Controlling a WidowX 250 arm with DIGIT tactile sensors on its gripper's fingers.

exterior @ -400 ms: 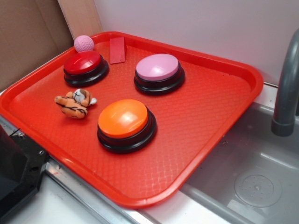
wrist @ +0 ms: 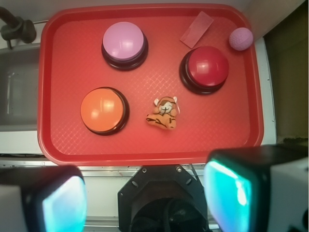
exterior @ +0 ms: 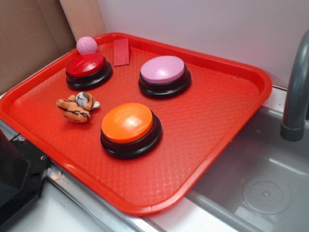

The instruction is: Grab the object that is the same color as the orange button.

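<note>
A small orange plush tiger [exterior: 77, 107] with black stripes lies on the red tray [exterior: 217, 121], left of the large orange button [exterior: 128, 123]. In the wrist view the tiger [wrist: 164, 114] lies right of the orange button [wrist: 102, 110]. My gripper [wrist: 145, 195] is open and empty, held high over the tray's near edge above the black robot base. Its two fingers [wrist: 231, 193] stand wide apart with nothing between them. The gripper does not show in the exterior view.
A red-topped button [exterior: 88, 67], a pink-topped button [exterior: 164, 72], a pink textured ball [exterior: 87, 45] and a flat red piece [exterior: 121, 51] sit at the tray's far side. A grey sink [exterior: 260, 188] with a faucet [exterior: 294, 96] lies right. The black robot base [exterior: 17, 181] is near left.
</note>
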